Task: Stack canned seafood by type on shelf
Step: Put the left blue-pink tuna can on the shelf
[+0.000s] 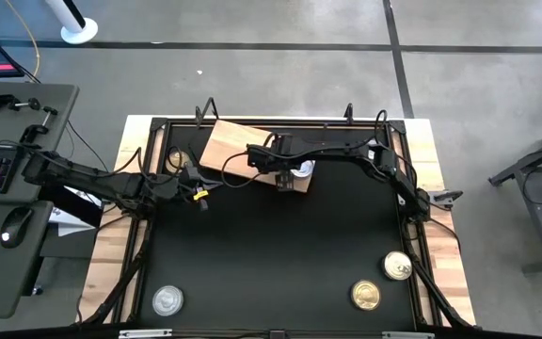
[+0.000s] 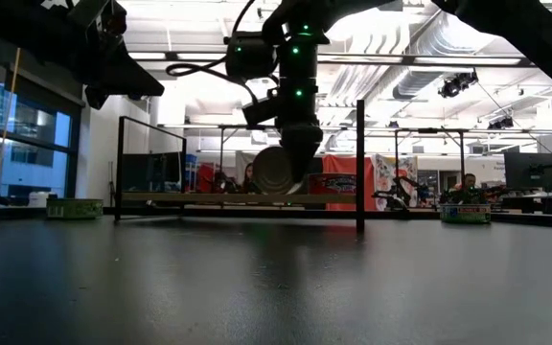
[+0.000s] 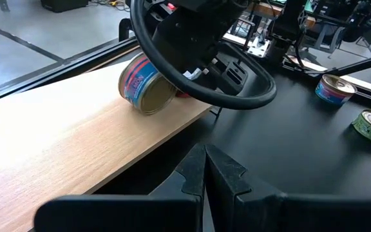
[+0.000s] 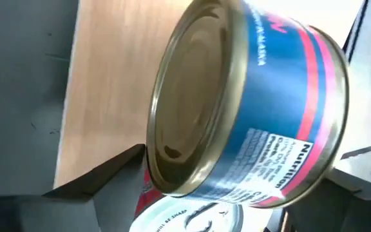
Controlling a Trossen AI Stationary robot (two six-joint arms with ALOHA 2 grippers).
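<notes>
Blue tin [image 4: 250,109]: tilted, clamped in right claw [image 1: 288,177], upper centre, over shelf [image 1: 229,146].
Left claw [image 3: 205,171]: fingers together, beside shelf.
Counter [image 1: 280,254]: three tins along lower edge.

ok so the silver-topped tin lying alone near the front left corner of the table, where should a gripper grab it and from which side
Probably from straight above, fingers closing across its curved side wall on opposite sides. The silver-topped tin lies flat, lid up, on the black table; it is short and round, with nothing close beside it. The left gripper is nearer than the right gripper, which holds a blue-labelled tin.
</notes>
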